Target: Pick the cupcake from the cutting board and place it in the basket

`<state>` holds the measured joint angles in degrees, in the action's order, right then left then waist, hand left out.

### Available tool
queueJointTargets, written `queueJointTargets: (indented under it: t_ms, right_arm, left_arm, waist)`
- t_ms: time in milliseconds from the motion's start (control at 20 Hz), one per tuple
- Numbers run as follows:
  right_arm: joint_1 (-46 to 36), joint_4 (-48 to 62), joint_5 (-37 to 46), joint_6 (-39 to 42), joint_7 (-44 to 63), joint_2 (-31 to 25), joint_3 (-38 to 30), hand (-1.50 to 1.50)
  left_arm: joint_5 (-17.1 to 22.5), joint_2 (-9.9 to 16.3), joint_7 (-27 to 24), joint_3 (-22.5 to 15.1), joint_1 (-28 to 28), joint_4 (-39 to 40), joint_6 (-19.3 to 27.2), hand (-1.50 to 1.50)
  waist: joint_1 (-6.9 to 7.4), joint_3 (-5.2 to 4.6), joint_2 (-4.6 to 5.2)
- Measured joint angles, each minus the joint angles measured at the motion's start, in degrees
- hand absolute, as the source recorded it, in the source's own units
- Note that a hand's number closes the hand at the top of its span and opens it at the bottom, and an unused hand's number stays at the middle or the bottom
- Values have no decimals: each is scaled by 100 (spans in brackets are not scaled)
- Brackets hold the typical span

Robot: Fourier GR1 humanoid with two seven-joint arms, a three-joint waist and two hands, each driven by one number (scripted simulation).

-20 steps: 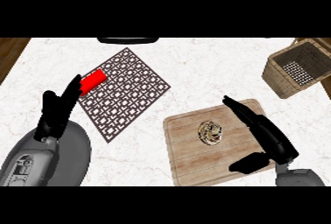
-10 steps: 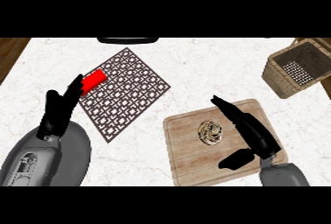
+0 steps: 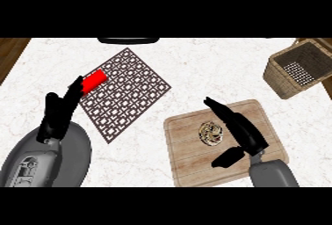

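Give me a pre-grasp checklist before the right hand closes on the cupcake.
1. Small brown swirled cupcake sits on the pale wooden cutting board: ok.
2. Black right hand open, fingers straight beside the cupcake, thumb apart: ok.
3. Fingers around the cupcake: not ok, none curled round it yet.
4. Hand height over the board: cannot tell from this one view.
5. Woven wicker basket at the counter's far right, opening unobstructed: ok.
6. Black left hand rests open at the dark lattice mat, near the red block, away from the board: ok.
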<state>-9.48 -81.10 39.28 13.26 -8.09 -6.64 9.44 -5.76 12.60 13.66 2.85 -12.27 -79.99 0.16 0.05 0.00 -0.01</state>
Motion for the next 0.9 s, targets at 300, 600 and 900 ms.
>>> queueJointTargets:
  t_ms: [300, 600, 900]
  right_arm:
    - [-88, 334, 122, -146, -171, 116, -46, -150]
    - [-171, 730, 572, -615, -603, 103, 102, 150]
    - [-294, 837, 1043, -964, -769, -23, 162, 150]
  left_arm:
    - [-28, 0, -79, 141, -74, 114, -150, 0]
    - [-139, -125, -96, 112, -67, 100, -96, 0]
    - [-118, -75, -71, 174, 117, -105, -208, 0]
  waist:
    - [-2, 1, 2]
    - [-6, -17, -12]
    - [-1, -20, -18]
